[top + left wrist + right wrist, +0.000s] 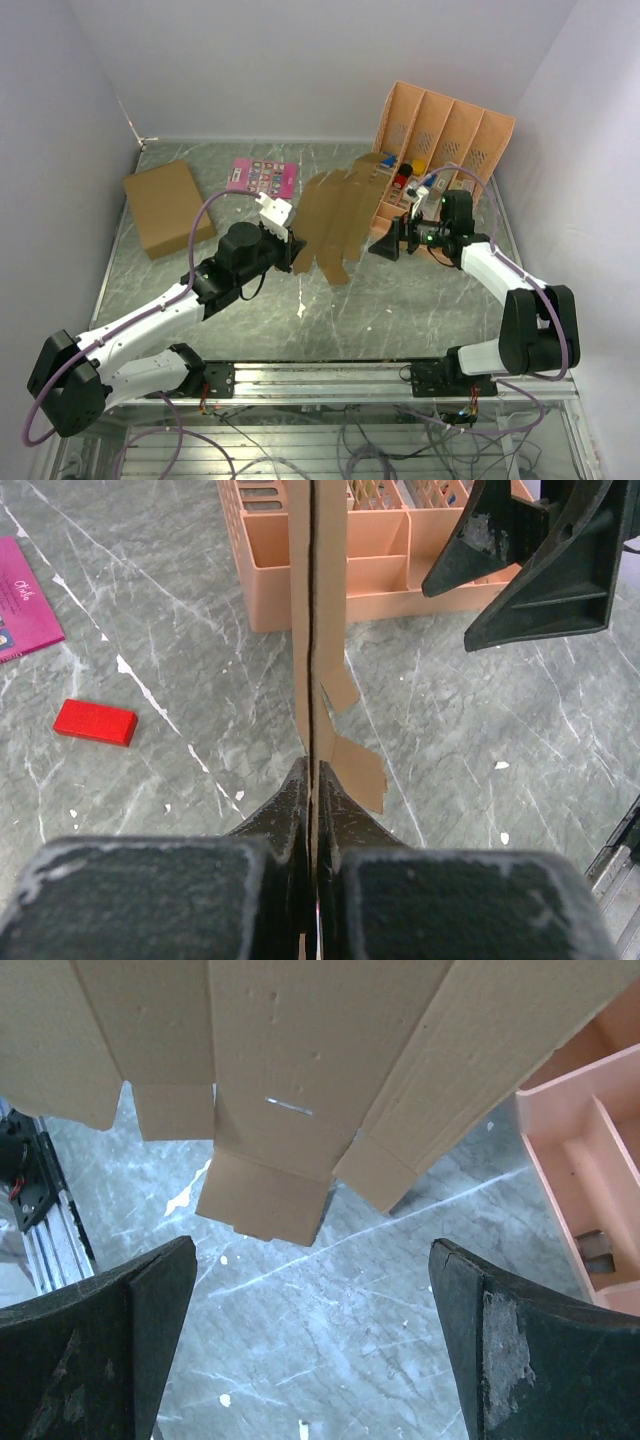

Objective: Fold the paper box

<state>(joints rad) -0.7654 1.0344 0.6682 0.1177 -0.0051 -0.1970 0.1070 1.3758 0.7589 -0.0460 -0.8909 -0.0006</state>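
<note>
The paper box [335,222] is a flat brown cut-out sheet with creased panels and tab flaps, held up off the table in the middle. My left gripper [291,243] is shut on its left edge. In the left wrist view the sheet [318,630] shows edge-on, pinched in the gripper [315,780]. My right gripper [386,249] is open and empty just right of the sheet. In the right wrist view the sheet's tabs [290,1060] hang beyond the open gripper [312,1250], apart from both fingers.
A larger brown cardboard box [167,206] lies at the left. A magenta card [262,177] lies behind the sheet. A pink divided organiser [440,140] with small coloured items stands at the back right. A red block [95,722] lies on the marble table.
</note>
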